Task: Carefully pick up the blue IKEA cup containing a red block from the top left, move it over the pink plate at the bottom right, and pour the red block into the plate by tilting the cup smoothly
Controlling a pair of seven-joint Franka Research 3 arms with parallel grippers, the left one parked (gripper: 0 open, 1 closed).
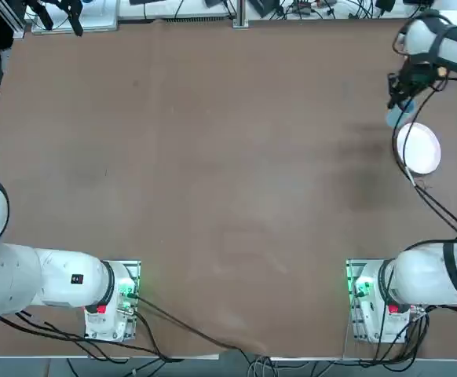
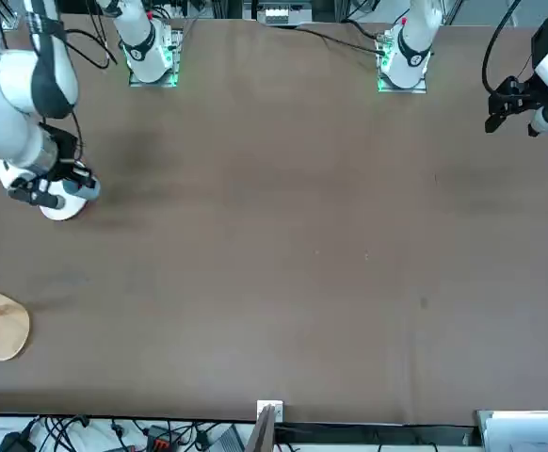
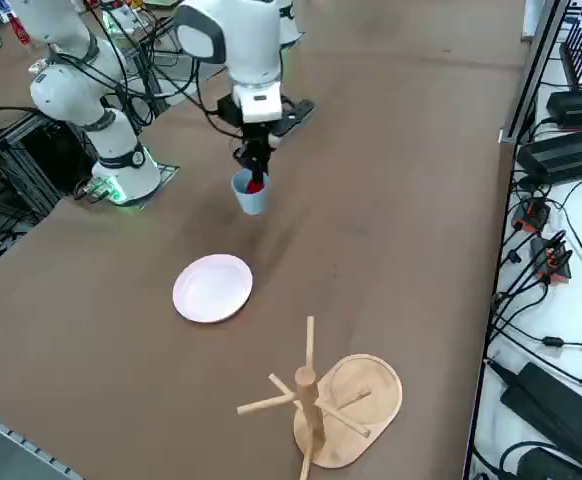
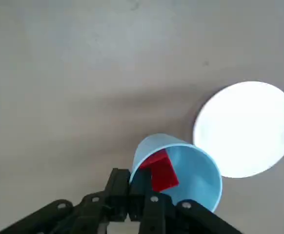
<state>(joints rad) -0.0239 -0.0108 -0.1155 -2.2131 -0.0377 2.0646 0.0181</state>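
A: What surrounds the work area?
B: In the side view, left to right: plate (image 3: 213,288) on the table (image 3: 411,200), then a wooden peg stand (image 3: 316,400) on its oval base. Neither blocks the arm.

A: Gripper condition?
B: Right gripper (image 4: 141,197) pinches the cup (image 4: 181,168) rim, in the air beside the plate. Block (image 4: 159,170) inside; the overhead view hides it.

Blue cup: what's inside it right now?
The red block sits inside the cup, which the right gripper holds by the rim. The block and fingers hide part of the cup's inside.
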